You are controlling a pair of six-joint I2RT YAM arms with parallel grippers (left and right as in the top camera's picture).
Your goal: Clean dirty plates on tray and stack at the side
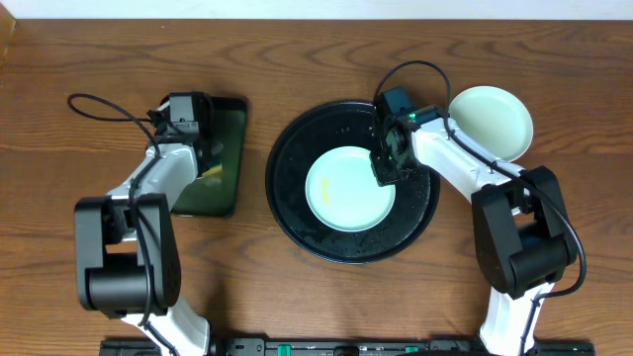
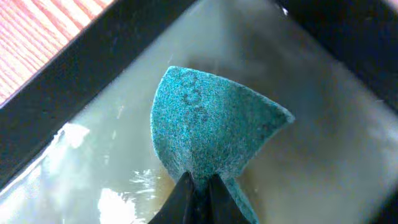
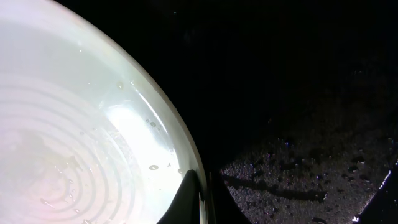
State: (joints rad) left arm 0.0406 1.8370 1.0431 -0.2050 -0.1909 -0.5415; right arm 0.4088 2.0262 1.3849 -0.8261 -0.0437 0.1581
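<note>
A pale mint plate [image 1: 341, 190] with a faint yellow smear lies on the large round black tray [image 1: 297, 213]. My right gripper [image 1: 387, 166] is shut on this plate's right rim. In the right wrist view its fingers [image 3: 200, 194] pinch the wet rim of the plate [image 3: 74, 143] above the tray floor [image 3: 298, 168]. A second pale plate [image 1: 492, 121] sits on the table to the right of the tray. I cannot see a third plate apart from these. My left gripper [image 1: 205, 156] is shut on a teal sponge [image 2: 211, 124], with its fingers [image 2: 198, 190] over the small rectangular tray.
The small rectangular black tray [image 1: 229, 148] with a dark green floor stands left of the round tray. Its floor [image 2: 323, 155] looks wet and murky, and its black rim [image 2: 93, 56] borders the wooden table [image 2: 37, 37]. Cables run from both arms.
</note>
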